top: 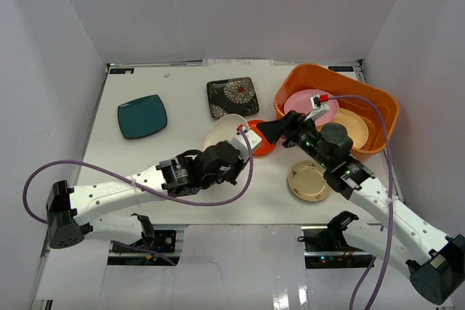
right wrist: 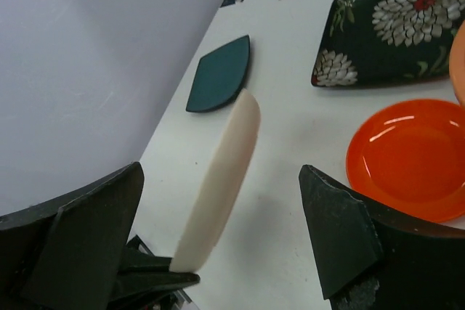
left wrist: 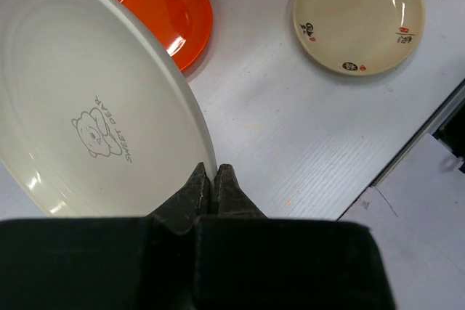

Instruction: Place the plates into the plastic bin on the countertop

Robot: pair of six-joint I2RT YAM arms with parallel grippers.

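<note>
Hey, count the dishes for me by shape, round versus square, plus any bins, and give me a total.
Round plates: 5 (cream, red-orange, beige, pink, yellow)
Square plates: 2 (teal, black floral)
Orange bin: 1
Total: 8

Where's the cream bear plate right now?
Top view, centre of the countertop: the cream plate is held tilted by its rim in the left gripper, just left of the red-orange plate.
</note>
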